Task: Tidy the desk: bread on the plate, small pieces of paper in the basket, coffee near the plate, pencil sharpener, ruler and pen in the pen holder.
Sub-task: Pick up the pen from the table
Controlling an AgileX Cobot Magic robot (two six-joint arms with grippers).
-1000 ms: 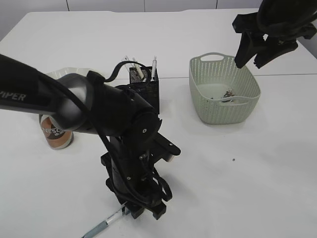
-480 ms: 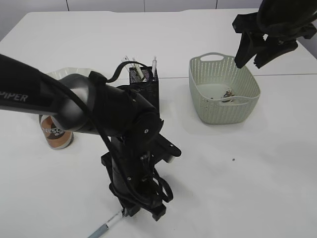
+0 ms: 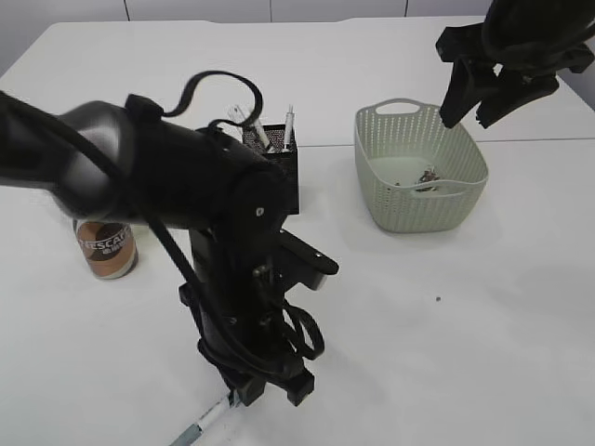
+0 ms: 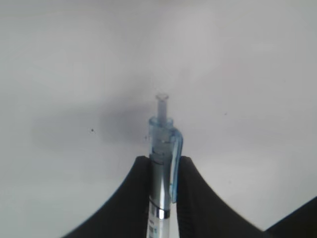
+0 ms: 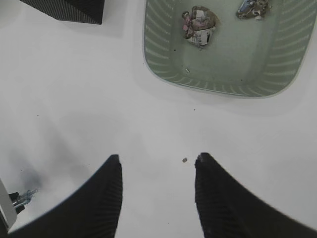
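My left gripper [image 3: 270, 390] is shut on a clear blue-clipped pen [image 4: 163, 163] near the table's front edge; the pen's tip end [image 3: 203, 423] sticks out to the lower left. The black mesh pen holder [image 3: 277, 163] stands behind the left arm with several items in it. The green basket [image 3: 460, 209] at the right holds crumpled paper pieces [image 5: 200, 22]. The coffee can [image 3: 107, 249] stands at the left; the plate behind it is hidden by the arm. My right gripper [image 3: 474, 98] is open and empty, high above the table in front of the basket.
A tiny dark speck [image 3: 438, 299] lies on the white table right of centre, also seen in the right wrist view [image 5: 184, 160]. A corner of the pen holder [image 5: 69, 10] shows in the right wrist view.
My left arm has risen and swung a little, with the pen held in its jaws. The right arm has not moved.
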